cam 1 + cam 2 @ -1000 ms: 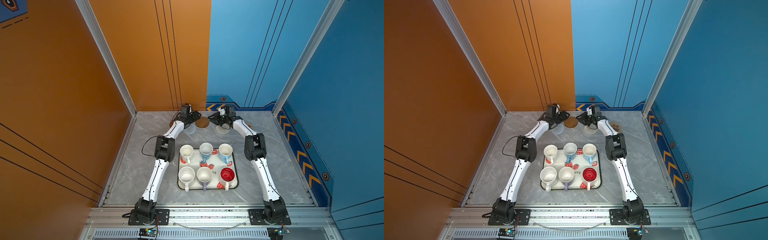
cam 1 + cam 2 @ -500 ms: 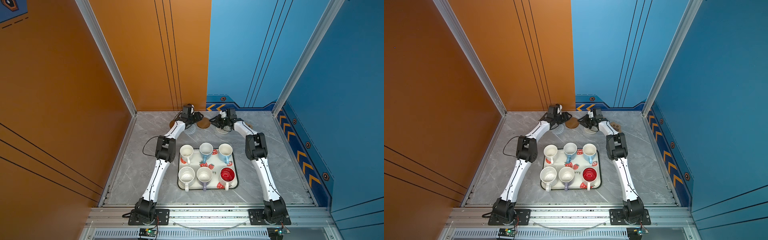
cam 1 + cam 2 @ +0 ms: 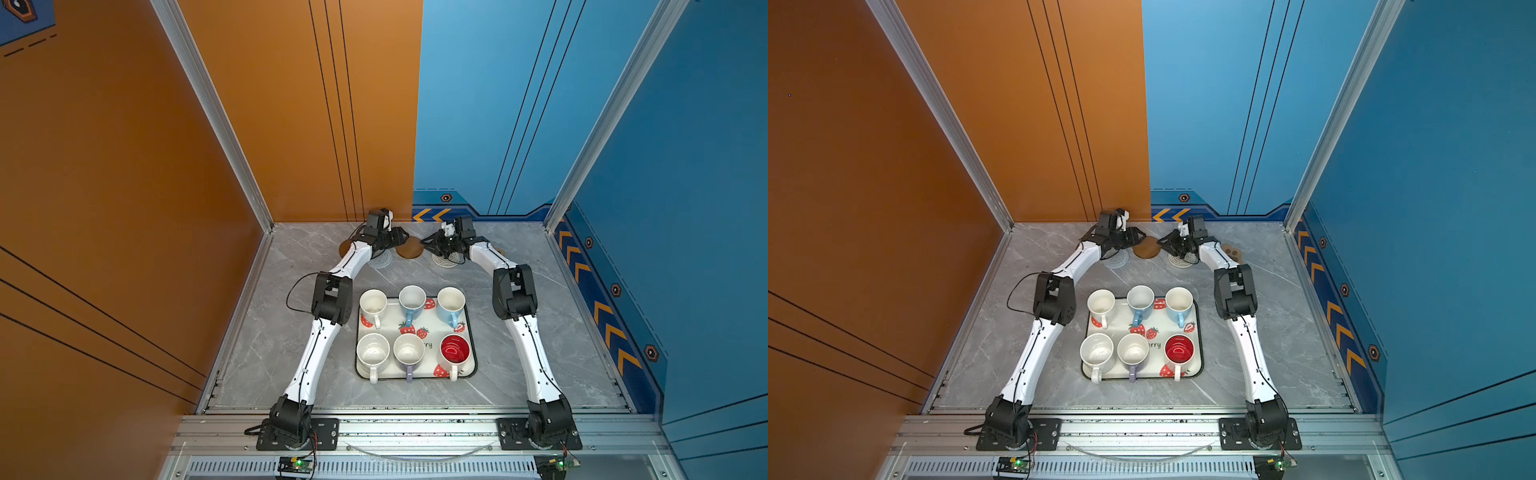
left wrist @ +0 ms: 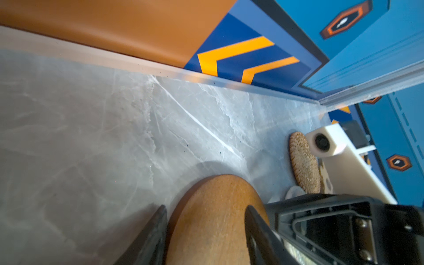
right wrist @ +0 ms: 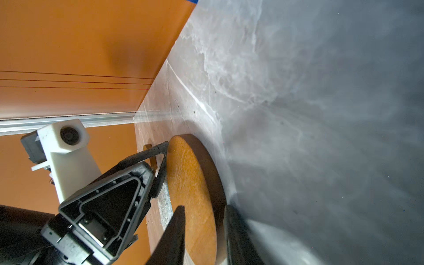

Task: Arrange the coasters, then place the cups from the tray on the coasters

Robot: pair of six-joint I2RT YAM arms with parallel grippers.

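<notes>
At the back of the table a smooth brown disc coaster (image 3: 409,249) (image 4: 215,218) (image 5: 190,183) lies between both grippers. My left gripper (image 3: 402,237) (image 4: 204,207) is open, one finger beside the disc's rim and one over its face. My right gripper (image 3: 424,242) (image 5: 205,207) is shut on the opposite rim. Grey woven (image 3: 380,259) and cream woven (image 3: 446,261) coasters lie just in front. A second brown disc (image 3: 344,248), a rattan round (image 4: 302,163) and a paw-print coaster (image 3: 1232,251) are partly hidden by the arms. Several cups, such as the red-inside one (image 3: 455,349), stand on the tray (image 3: 475,332).
The orange and blue back wall (image 3: 415,199) stands close behind both grippers. Both arms' elbows (image 3: 330,297) (image 3: 515,295) flank the tray. Bare marble shows at the table's left (image 3: 270,332) and right (image 3: 573,332) sides.
My right gripper has shifted slightly right with the brown disc and narrowed on it. My left gripper has stayed at the disc, jaws slightly narrower.
</notes>
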